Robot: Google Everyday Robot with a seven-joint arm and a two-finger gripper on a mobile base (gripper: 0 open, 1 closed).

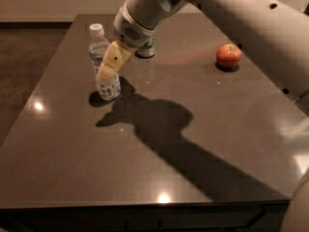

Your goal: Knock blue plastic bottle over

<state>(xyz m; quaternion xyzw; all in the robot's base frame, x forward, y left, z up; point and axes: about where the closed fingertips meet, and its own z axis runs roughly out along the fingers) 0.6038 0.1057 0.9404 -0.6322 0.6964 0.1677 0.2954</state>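
The blue plastic bottle [103, 57], clear with a white cap and a blue-and-white label, stands upright on the dark table [145, 149] at the left. My gripper [107, 71], with yellowish fingers, hangs from the white arm and overlaps the bottle's right side at mid height, seemingly touching it. The lower part of the label shows below the fingers.
A green-and-white soda can [146, 49] stands behind the gripper, mostly hidden by the wrist. A red apple [228, 55] sits at the back right. The arm's shadow runs across the table's middle toward the front right.
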